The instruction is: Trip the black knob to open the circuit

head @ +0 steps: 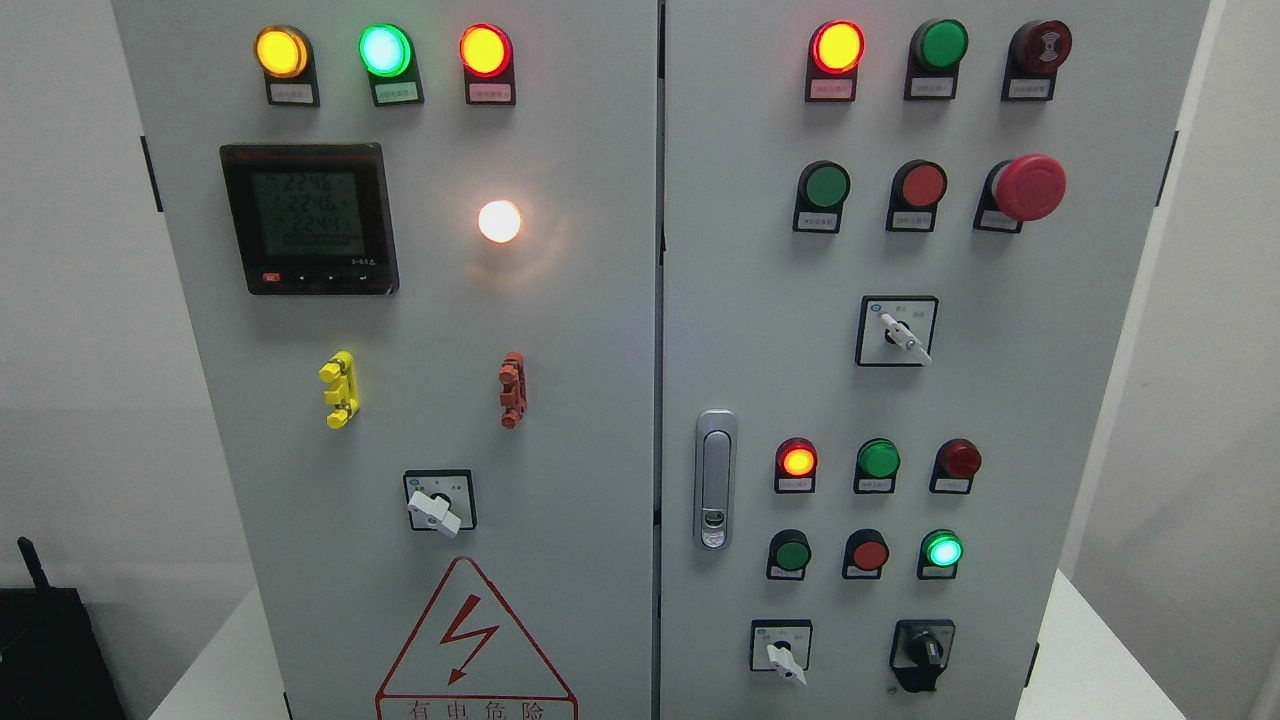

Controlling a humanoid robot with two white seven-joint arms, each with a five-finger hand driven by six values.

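The black knob (pixel 922 653) sits at the lower right of the grey control cabinet's right door (pixel 1000 400), on a black plate, with its grip pointing roughly straight up and down. To its left is a white rotary switch (pixel 783 655). Neither of my hands shows in the head view, and nothing touches the knob.
The panel carries lit and unlit lamps, a red mushroom stop button (pixel 1028 187), two more white selector switches (pixel 903 335) (pixel 436 510), a door latch (pixel 714 480), a digital meter (pixel 308 218) and a warning triangle (pixel 475 645). A dark box (pixel 50 650) stands at the lower left.
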